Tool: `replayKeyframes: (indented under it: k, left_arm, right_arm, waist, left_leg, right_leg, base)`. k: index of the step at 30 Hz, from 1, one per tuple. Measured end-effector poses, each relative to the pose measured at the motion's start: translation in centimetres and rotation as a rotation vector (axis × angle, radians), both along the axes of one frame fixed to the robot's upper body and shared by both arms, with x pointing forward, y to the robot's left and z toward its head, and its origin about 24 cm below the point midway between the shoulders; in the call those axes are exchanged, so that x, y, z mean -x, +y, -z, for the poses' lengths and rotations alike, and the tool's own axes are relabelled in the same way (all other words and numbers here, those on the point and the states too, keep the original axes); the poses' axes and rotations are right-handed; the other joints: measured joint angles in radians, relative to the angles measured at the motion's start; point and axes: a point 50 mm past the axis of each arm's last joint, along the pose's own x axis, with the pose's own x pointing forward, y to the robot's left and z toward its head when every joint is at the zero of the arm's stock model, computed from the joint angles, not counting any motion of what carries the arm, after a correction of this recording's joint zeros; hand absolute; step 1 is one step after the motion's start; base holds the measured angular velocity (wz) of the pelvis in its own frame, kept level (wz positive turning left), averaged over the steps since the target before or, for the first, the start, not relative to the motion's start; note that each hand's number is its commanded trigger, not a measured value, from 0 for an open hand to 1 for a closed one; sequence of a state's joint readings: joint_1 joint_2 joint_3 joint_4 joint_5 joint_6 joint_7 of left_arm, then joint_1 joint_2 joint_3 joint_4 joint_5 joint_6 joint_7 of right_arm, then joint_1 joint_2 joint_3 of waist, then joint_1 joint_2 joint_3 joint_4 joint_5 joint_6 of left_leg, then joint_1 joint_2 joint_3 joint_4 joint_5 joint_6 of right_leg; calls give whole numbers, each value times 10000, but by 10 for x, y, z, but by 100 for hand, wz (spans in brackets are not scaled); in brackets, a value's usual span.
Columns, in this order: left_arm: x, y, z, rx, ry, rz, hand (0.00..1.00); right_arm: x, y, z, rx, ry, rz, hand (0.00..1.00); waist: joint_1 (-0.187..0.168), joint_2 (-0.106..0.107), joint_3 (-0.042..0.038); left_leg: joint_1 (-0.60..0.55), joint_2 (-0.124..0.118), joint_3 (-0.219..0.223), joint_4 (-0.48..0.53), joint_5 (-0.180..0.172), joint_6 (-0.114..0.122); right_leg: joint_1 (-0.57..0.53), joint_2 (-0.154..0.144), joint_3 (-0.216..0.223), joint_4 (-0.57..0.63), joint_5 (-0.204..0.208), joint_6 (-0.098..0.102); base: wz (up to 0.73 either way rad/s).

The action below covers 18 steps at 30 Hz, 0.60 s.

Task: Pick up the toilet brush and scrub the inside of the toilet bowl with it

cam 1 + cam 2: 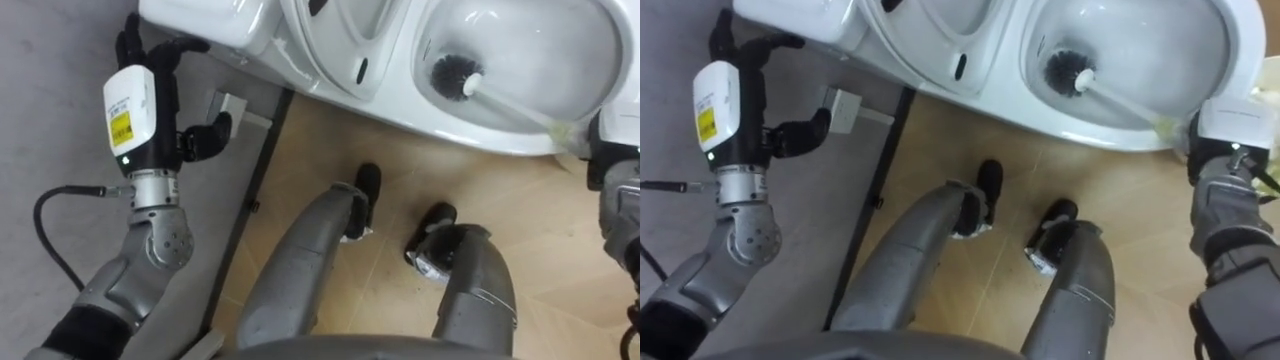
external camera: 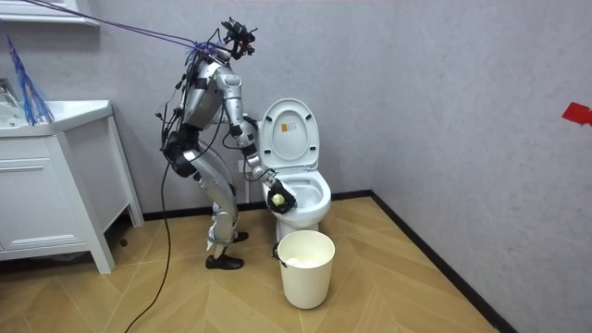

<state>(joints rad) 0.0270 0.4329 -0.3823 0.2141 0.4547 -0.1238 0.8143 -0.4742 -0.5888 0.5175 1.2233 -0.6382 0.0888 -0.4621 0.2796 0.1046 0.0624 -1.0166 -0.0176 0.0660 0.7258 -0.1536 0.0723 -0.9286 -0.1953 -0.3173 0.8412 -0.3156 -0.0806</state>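
While the right hand point(image 1: 1223, 140) is closed round the yellowish grip of the toilet brush point(image 1: 500, 95) at the near right rim, the dark bristle head point(image 1: 452, 72) sits inside the toilet bowl point(image 1: 480, 132), against the inner wall on the side toward the raised lid point(image 2: 289, 129). This looks like the scrubbing itself. To do it well, the head wants firm contact with the porcelain and short sweeps round the wall and up under the rim. The wrist should do the turning, so the long white handle does not lever on the rim and flick water out. The left hand point(image 1: 160, 90) hangs with loose fingers, holding nothing, just beside the tank point(image 1: 200, 20), and is best kept there, out of the stroke. Room is tight. The robot stands bent over the bowl with the wall point(image 2: 444, 92) close behind the toilet, the lid bounds the far side, and a white bin point(image 2: 305, 266) stands just in front of the bowl near its feet. The cabinet point(image 2: 46, 203) at the room view's left is well apart, so the elbow has free space that way.
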Motion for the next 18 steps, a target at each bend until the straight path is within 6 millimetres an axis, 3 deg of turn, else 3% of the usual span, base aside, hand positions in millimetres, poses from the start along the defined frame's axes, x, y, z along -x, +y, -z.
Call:
replayKeyframes:
  k: [6, 8, 12, 18]
  left_arm:
    - [-1, 0, 0, -17, 39, -1, 0]
    - [-5, -1, -3, -42, -37, 67, 0]
    - [-9, 2, -8, -205, -206, 65, 0]
    - [-11, 5, -10, -466, -21, 26, 0]
  right_arm:
    - [-29, 12, -23, -626, -1328, -193, 100]
    - [-45, 20, -41, -1221, -2407, -299, 100]
    - [-49, 17, -48, -1167, -2637, -184, 100]
    - [-50, 21, -47, -977, -2553, -427, 100]
  waist:
    - [-40, -111, 1]
    - [-38, -184, -18]
    - [-102, -452, -29]
    - [-246, -465, -33]
  left_leg:
    - [-102, 79, 108, 141, 39, -22]
    - [-116, 41, 150, 80, 118, 16]
    - [-113, -6, 205, 82, 189, 117]
    - [-110, -52, 139, 132, 191, 109]
  right_leg:
    - [-191, 42, 141, 149, 103, -30]
    - [-259, -19, 168, 190, 125, -18]
    - [-276, -123, 151, 319, 130, -82]
    - [-243, -128, 146, 312, 172, -25]
  base:
    - [-8]
    - [3]
    - [9]
    - [0]
